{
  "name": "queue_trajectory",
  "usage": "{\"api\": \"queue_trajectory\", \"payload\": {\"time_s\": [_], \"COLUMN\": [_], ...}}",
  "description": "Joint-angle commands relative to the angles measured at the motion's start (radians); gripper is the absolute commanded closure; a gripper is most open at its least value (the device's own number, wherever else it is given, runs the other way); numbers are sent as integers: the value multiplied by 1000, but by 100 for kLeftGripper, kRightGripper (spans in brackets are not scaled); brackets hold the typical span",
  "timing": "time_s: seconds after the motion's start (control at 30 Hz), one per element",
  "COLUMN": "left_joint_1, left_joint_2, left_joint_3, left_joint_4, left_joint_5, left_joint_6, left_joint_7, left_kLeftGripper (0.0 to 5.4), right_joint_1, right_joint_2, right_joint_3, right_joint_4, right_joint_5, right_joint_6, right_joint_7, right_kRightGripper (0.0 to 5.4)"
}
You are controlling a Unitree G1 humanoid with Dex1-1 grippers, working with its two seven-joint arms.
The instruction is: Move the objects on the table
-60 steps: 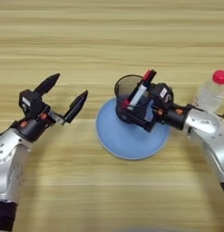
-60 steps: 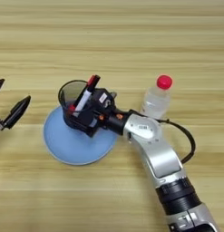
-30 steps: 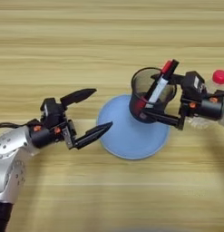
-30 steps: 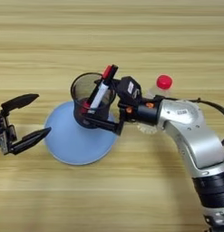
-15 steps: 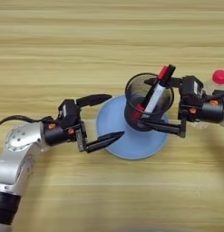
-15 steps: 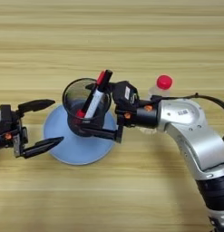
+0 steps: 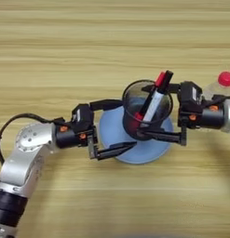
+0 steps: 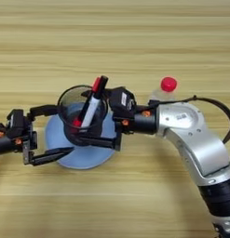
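Wooden table [image 7: 111, 42] open beyond cup [image 7: 146, 116] gripped by right pincer [image 7: 151, 111].

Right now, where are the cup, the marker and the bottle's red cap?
cup [image 7: 135, 125], left eye view, on its dark side wall.
marker [image 7: 152, 103], left eye view, mid-barrel.
bottle's red cap [image 8: 168, 84], right eye view, on its top.

One dark round cup [image 7: 147, 116], one red-and-black marker [image 7: 153, 100] inside it, one clear bottle [image 8: 164, 92] with a red cap, one light-blue plate [image 7: 111, 135], two grippers, one desk [image 7: 65, 56].
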Motion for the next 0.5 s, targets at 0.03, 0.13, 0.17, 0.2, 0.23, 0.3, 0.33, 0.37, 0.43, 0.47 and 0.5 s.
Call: {"api": "queue_trajectory", "payload": {"time_s": [0.03,0.13,0.17,0.2,0.23,0.3,0.33,0.37,0.43,0.47,0.5], "left_joint_1": [-10,-12,-13,-13,-12,-12,-13,-13,-15,-15,-16], "left_joint_2": [4,2,2,2,2,4,5,5,6,7,9], "left_joint_3": [-16,-17,-18,-20,-23,-29,-32,-34,-40,-43,-47], "left_joint_4": [-30,-33,-33,-36,-40,-43,-43,-41,-38,-36,-34], "left_joint_5": [26,31,36,39,43,52,56,61,67,70,75], "left_joint_6": [-6,-11,-15,-17,-19,-23,-24,-26,-30,-32,-35], "left_joint_7": [4,14,17,19,20,21,21,20,20,20,19], "left_kLeftGripper": [0,0,0,0,0,0,0,0,0,0,0], "right_joint_1": [-9,-5,-4,-4,-3,-2,-2,-2,-2,-2,-3], "right_joint_2": [1,0,1,2,3,4,5,6,7,7,7], "right_joint_3": [18,28,32,34,37,42,45,48,52,53,54], "right_joint_4": [-16,-19,-20,-21,-22,-25,-27,-28,-29,-30,-31], "right_joint_5": [7,9,9,9,9,9,9,9,8,8,8], "right_joint_6": [6,4,3,3,4,5,5,5,6,6,6], "right_joint_7": [9,10,10,9,8,7,6,5,3,2,1], "right_kRightGripper": [61,61,61,61,61,61,61,61,61,61,61]}}
